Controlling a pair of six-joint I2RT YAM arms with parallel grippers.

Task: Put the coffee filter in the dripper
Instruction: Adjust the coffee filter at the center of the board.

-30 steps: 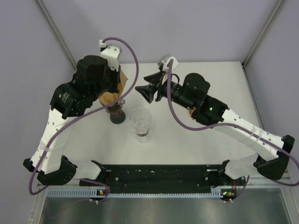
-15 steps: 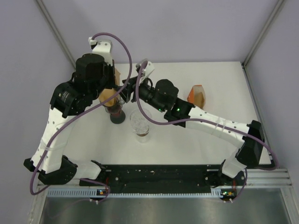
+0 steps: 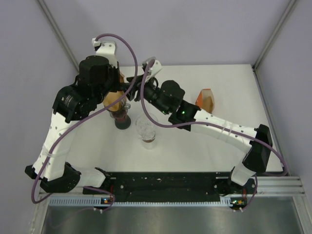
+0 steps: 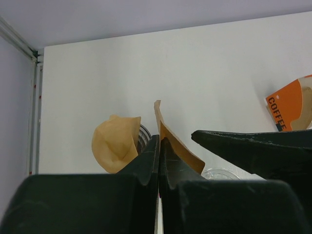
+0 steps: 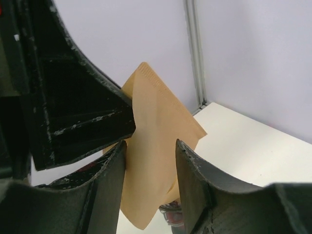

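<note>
Left wrist view: left gripper (image 4: 159, 142) has its jaws pressed fully together, pinching one flat brown coffee filter (image 4: 178, 146) by its lower edge. The sheet stands upright, its tip toward 12 o'clock.

Filters counted: two. The second filter (image 4: 114, 144), opened into a cone, sits at 9 o'clock of the pinched one, against a clear rim (whether it is seated right down inside, cannot tell).

Right wrist view: right gripper (image 5: 151, 146) is about half open, one finger on each side of the pinched filter. It is not clamped as far as shows. One finger overlaps the sheet's edge, contact uncertain.

Top external view:
- Arms, two, meeting toward 11 o'clock on the table (image 3: 234, 87).
- Dripper (image 3: 122, 118), one, at 6 o'clock of the two grippers, close under them.
- Glass tumbler (image 3: 146, 127), one, clear, at 4 o'clock of the dripper, just beside it.
- Orange pack (image 3: 207, 99), one, lettered "COFFE", upright, at 2 o'clock of the tumbler and well apart.
</note>
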